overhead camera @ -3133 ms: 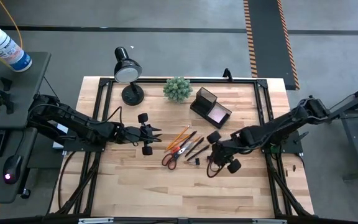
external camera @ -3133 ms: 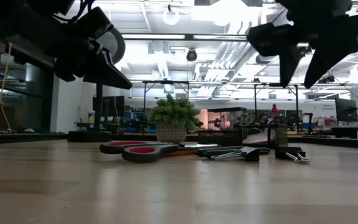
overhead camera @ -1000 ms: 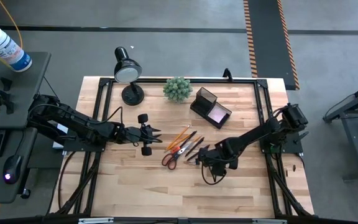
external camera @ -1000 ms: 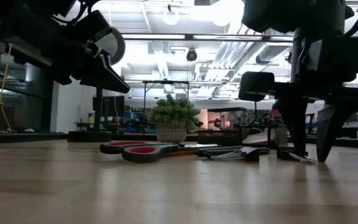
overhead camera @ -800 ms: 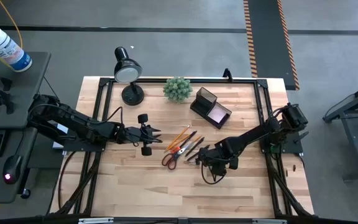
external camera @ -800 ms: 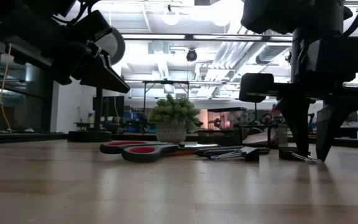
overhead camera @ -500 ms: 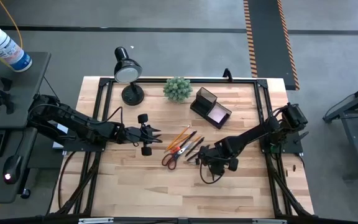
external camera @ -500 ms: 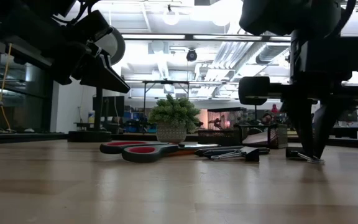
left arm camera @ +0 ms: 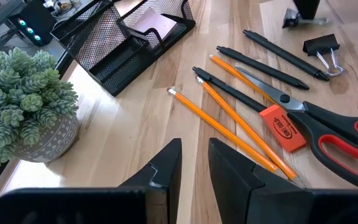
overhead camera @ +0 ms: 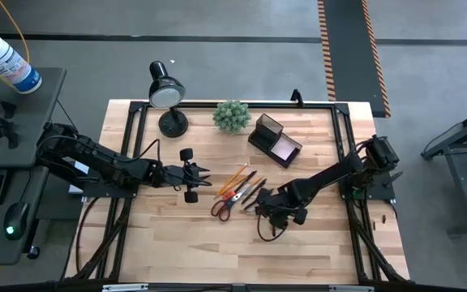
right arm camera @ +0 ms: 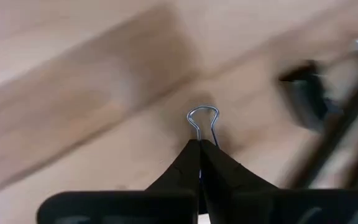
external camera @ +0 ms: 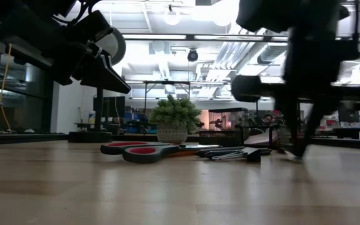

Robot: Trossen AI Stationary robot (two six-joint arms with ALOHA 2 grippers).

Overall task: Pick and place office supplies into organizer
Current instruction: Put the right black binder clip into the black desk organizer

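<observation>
Pinching only a binder clip's (right arm camera: pixel 202 124) wire loop, my right end effector (right arm camera: pixel 199 151) is shut; it could slip free.

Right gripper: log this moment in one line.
right gripper | shut on binder clip | near pens | left gripper idle

A robotics lab or industrial workshop: beyond the right gripper (external camera: pixel 302 150), the low view opens onto a big hall with exposed ceiling ducts (external camera: pixel 230 56), bright strip lights and distant workbenches (external camera: pixel 136 122). From above, the wooden table (overhead camera: pixel 217 243) stands on grey concrete floor with hazard-striped tape (overhead camera: pixel 328 40).
</observation>
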